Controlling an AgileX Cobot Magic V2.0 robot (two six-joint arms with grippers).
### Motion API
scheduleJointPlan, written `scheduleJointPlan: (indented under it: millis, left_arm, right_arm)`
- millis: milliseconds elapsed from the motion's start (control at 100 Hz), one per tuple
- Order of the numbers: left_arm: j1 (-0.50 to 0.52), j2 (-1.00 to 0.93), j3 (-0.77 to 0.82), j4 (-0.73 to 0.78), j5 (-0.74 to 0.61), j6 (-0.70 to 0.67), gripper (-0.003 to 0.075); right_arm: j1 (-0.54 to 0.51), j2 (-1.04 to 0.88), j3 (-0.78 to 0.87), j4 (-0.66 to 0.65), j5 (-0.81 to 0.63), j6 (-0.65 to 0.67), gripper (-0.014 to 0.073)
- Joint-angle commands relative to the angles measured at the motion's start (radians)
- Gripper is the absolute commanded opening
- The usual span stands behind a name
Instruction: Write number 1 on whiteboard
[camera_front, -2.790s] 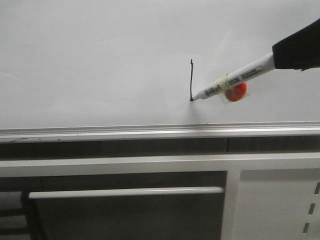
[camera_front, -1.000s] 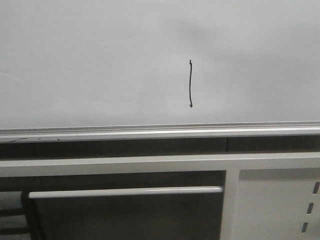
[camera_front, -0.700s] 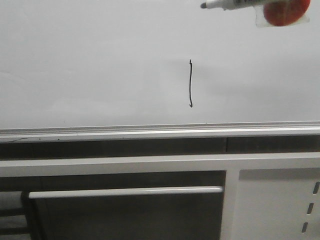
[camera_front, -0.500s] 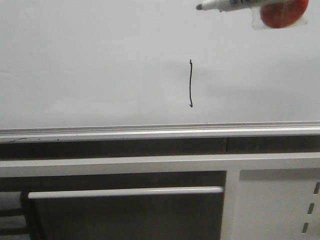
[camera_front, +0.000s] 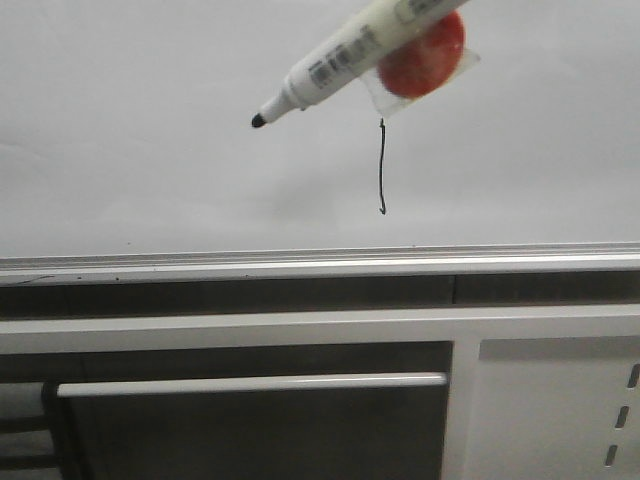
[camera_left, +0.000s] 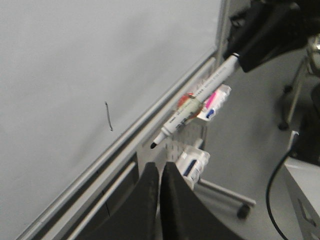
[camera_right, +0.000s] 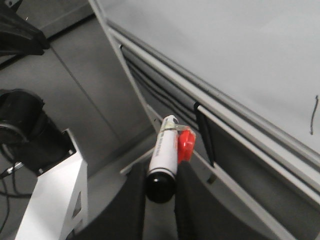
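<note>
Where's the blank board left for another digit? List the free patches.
The whiteboard is bare left of the number 1, down to the tray rail, and right of the stroke too. It is crowded only above the stroke, where the marker and its red tag hang.

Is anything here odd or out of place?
One oddity: the marker has a red disc taped to its barrel under clear tape. The number 1 on the whiteboard is slightly wavy, with a tiny hook at its foot. Nothing looks spilled or broken.
</note>
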Motion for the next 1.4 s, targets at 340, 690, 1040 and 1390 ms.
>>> scheduleJointPlan:
  millis: [340, 690, 1040, 1390]
  left_arm:
    - [0.001, 0.339, -0.259, -0.211, 0.164, 0.291, -0.0004]
    - [0.001, 0.450, -0.271, -0.371, 0.174, 0.393, 0.0391]
    - [0.001, 0.491, -0.271, -0.371, 0.176, 0.418, 0.0384]
    - [0.001, 0.502, -0.271, -0.282, 0.176, 0.418, 0.0304]
  right_arm:
    - [0.062, 0.252, -0.321, -0.082, 0.216, 0.104, -0.0043]
    - [0.188, 0.307, -0.331, -0.083, 0.087, 0.104, -0.0043]
    - [0.283, 0.400, -0.399, -0.083, 0.056, 0.108, -0.0043]
    - [0.283, 0.413, -0.404, -0.083, 0.045, 0.139, -0.0043]
